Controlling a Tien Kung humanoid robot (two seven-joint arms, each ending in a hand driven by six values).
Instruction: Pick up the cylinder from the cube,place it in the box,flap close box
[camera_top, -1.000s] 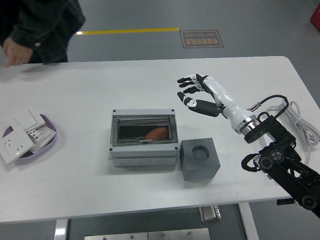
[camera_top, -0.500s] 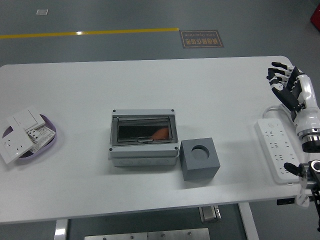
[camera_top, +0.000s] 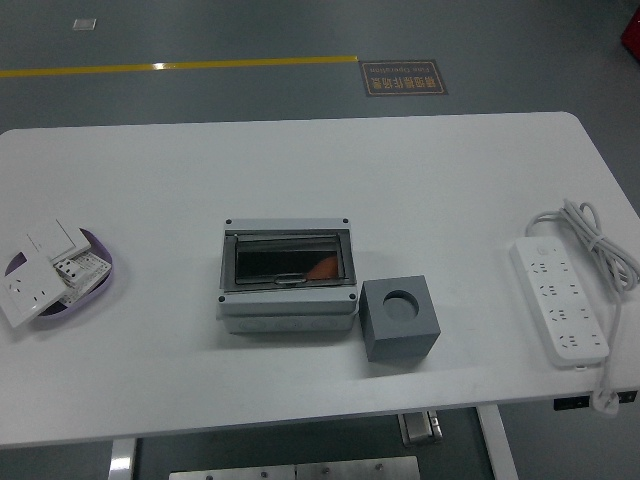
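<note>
Gone from view since half a second ago is the right robot hand, which was raised over the right end of the surface (camera_top: 300, 170); neither robot hand shows now, so how far their fingers are open cannot be told. Nothing else has shifted.

Taking the box (camera_top: 288, 276) as the landmark: it sits near the middle of the white surface, its dark see-through flap (camera_top: 287, 262) lying shut. An orange shape, the cylinder (camera_top: 321, 268), shows through the flap in the right part of the box. Just to the right of the box, slightly nearer the front edge and almost touching its corner, stands the grey cube (camera_top: 400, 319), the round hole in its top empty. Well to the right of the box lies a white power strip (camera_top: 559, 299), its cable (camera_top: 590, 222) looped at its far end. Well to the left of the box, a purple bowl (camera_top: 108, 277) holds several white wall switches (camera_top: 45, 264).
</note>
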